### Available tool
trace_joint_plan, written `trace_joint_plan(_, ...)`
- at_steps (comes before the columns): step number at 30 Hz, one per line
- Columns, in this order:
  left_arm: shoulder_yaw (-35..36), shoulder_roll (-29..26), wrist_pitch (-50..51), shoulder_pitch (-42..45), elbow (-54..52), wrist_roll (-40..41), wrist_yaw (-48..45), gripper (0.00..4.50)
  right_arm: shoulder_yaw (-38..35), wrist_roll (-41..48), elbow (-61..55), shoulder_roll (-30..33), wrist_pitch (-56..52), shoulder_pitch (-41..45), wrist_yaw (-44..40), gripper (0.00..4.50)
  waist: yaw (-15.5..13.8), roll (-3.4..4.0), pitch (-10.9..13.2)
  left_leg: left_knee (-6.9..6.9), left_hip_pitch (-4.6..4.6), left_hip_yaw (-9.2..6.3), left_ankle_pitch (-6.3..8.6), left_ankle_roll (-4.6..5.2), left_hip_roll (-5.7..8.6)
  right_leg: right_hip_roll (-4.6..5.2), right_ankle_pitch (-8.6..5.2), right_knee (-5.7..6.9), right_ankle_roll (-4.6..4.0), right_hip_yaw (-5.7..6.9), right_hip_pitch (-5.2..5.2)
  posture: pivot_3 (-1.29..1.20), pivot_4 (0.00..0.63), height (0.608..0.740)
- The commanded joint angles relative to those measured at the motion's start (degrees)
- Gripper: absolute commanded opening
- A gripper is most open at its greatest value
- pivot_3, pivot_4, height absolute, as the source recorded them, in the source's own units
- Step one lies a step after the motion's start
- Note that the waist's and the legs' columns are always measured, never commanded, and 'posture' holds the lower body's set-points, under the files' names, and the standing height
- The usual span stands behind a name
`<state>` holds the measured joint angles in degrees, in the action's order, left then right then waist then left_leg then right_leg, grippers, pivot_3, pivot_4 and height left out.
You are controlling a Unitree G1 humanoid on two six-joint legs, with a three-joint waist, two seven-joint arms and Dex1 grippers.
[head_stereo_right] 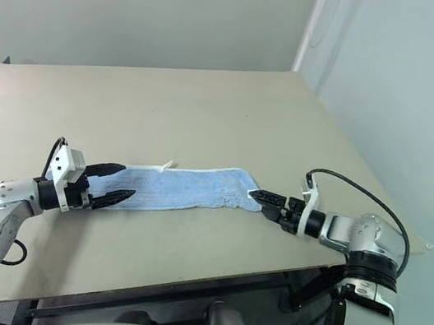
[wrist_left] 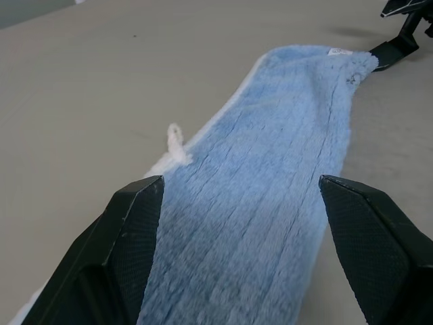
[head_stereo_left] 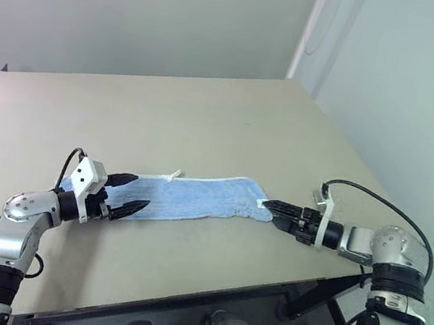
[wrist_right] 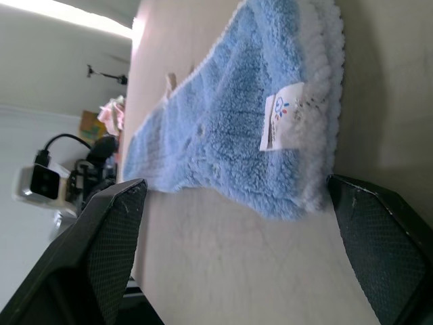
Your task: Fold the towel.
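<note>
The light blue ribbed terry towel (head_stereo_left: 194,198) lies as a long strip on the beige counter (head_stereo_left: 207,119), a spread left gripper (head_stereo_left: 130,196) and spread right gripper (head_stereo_left: 269,207) at its ends; closing too shallow risks pinching only the top layer, skewing the fold.

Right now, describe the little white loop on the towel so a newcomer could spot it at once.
Start at the beige table, where a long light blue towel lies between the left end effector and the right end effector. On its far long edge, nearer the left end effector, the white loop tag pokes out onto the table. It is a thin cord, unlike the flat printed label at the other end.
</note>
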<state>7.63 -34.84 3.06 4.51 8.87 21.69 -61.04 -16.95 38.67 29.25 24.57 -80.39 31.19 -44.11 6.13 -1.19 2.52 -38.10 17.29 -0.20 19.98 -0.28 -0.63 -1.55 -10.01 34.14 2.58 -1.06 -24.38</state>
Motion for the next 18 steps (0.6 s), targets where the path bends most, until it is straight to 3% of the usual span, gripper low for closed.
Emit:
trace_joint_plan(1,0.8,-0.7,-1.1,1.1,-0.6,-0.3,0.4,3.86,2.1,-1.7,3.3,-2.6,1.6,1.9,1.9,4.46,0.3,0.02,0.0,0.0,-0.02,-0.02,0.0,0.0,-0.06,-0.09,0.0,0.01,-0.01,0.01,-0.03,0.0,0.0,0.74)
trace_joint_plan(4,0.7,-0.7,-1.1,0.9,-0.7,-0.4,0.6,3.86,2.5,-2.2,4.6,-2.7,2.9,3.1,1.7,3.85,0.9,0.07,0.0,0.0,-0.04,-0.16,0.0,0.0,-0.22,-0.5,-0.01,-0.05,-0.03,-0.02,-0.06,0.0,0.0,0.74)
trace_joint_plan(14,1.3,-1.0,-0.8,0.6,-0.7,-0.4,0.9,3.86,3.2,-0.1,0.4,1.6,2.7,4.7,-3.1,0.27,0.9,0.43,0.3,0.14,0.05,-0.38,0.01,0.01,-0.26,-0.91,-0.02,0.03,-0.08,-0.19,-0.26,0.0,0.0,0.74)
trace_joint_plan(15,1.3,-1.0,-0.7,0.6,-0.7,-0.4,1.0,3.86,3.0,0.4,-0.4,2.0,2.5,5.1,-3.6,0.01,0.9,0.46,0.3,0.14,0.07,-0.36,0.01,0.01,-0.24,-0.88,-0.02,0.03,-0.08,-0.26,-0.26,0.0,0.0,0.74)
trace_joint_plan(18,1.5,-1.1,-0.8,0.3,-0.6,-0.4,1.2,3.86,3.6,1.6,-4.2,3.5,2.4,5.7,-5.3,0.01,0.7,0.61,0.4,0.14,0.15,-0.29,0.01,0.01,-0.12,-0.79,-0.02,0.0,-0.08,-0.44,-0.31,0.0,0.0,0.74)
